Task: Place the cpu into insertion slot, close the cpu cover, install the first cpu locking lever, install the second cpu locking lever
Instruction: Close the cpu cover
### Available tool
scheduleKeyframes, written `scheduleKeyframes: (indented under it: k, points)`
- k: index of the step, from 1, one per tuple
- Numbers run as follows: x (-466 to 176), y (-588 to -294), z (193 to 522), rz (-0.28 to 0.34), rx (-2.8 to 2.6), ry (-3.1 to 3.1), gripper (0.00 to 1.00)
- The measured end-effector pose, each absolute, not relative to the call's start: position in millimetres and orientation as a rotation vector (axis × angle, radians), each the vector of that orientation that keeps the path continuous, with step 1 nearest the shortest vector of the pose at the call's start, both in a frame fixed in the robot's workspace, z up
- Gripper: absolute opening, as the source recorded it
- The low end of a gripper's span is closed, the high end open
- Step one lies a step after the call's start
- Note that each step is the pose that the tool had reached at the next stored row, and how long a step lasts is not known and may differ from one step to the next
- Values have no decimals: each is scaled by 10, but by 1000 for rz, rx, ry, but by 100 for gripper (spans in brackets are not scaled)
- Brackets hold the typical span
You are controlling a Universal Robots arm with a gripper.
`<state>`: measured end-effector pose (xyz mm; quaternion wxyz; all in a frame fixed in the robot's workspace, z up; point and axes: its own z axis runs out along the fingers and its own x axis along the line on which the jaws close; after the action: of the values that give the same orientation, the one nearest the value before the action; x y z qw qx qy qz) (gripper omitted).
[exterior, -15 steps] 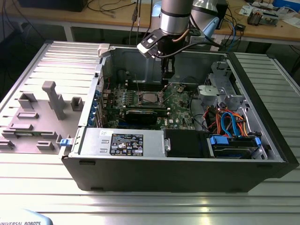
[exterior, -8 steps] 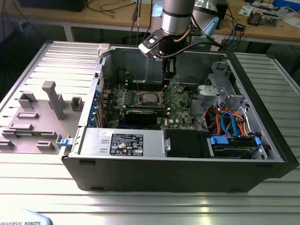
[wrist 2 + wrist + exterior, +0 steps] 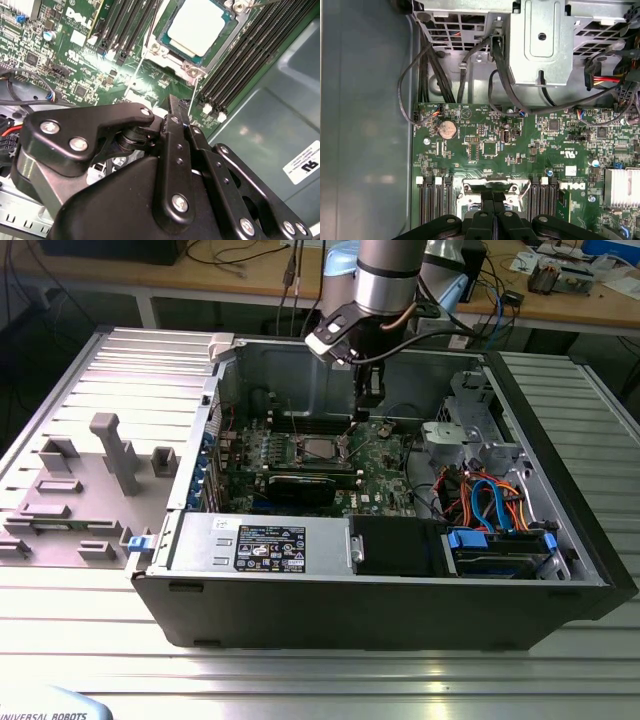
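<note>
Dull silver cpu (image 3: 200,25) lies flat in the slot (image 3: 189,67) just ahead of the gripper (image 3: 494,196), fingers pressed together; memory slots (image 3: 250,56) crowd both sides.

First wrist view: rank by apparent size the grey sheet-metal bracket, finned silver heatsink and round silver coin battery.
1. Grey sheet-metal bracket
2. Finned silver heatsink, partly out of view
3. Round silver coin battery

Robotics lab or electronics workshop: an opened desktop computer case (image 3: 380,610) lies on a ribbed metal worktable (image 3: 300,680) at the centre of the exterior view; a wooden bench (image 3: 250,285) strewn with cables (image 3: 235,255) runs across the frame's top; grey fixture blocks (image 3: 112,450) sit at left; a robot arm (image 3: 388,275) hangs at upper middle.
</note>
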<state>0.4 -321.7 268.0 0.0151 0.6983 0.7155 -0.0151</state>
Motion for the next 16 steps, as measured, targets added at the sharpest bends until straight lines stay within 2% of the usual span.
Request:
scheduleKeyframes:
  k: [16]
  points:
    - [105, -3217, 2679, -47, 2173, 2226, 11]
